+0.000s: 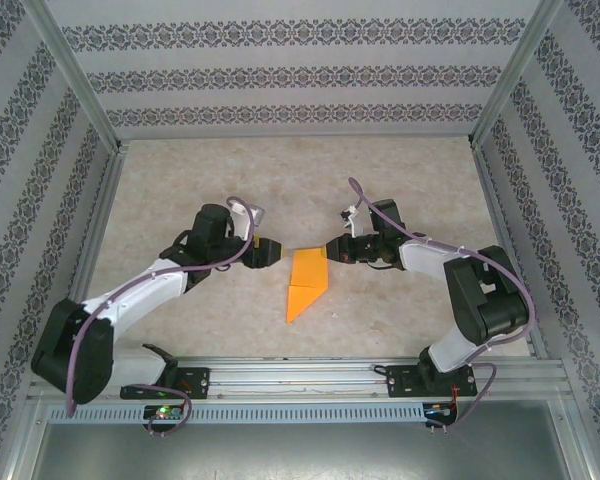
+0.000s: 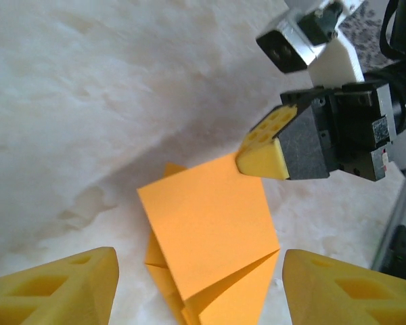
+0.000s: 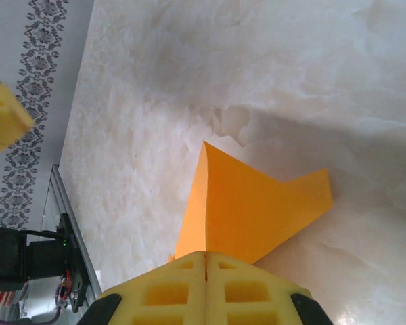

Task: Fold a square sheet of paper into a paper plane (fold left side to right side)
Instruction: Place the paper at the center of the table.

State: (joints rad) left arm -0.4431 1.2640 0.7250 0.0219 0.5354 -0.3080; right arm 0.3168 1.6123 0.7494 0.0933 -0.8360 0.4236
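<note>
The orange sheet of paper [image 1: 306, 283] lies folded in the middle of the table, wide at the far end and tapering to a point toward me. In the left wrist view the paper [image 2: 210, 223] shows a raised top flap over layered creases. My left gripper [image 1: 271, 252] is just left of its far end, open, with the yellow fingers [image 2: 61, 288] spread on either side of the paper and touching nothing. My right gripper [image 1: 331, 250] meets the paper's far right corner. Its fingertips [image 3: 206, 261] are pressed together with a lifted edge of the paper [image 3: 257, 203] running into their seam.
The table top [image 1: 200, 190] is pale and marbled, with patterned walls [image 1: 280, 70] on three sides. An aluminium rail [image 1: 300, 375] carrying both arm bases runs along the near edge. The right arm's body [image 2: 352, 128] stands close across from the left gripper.
</note>
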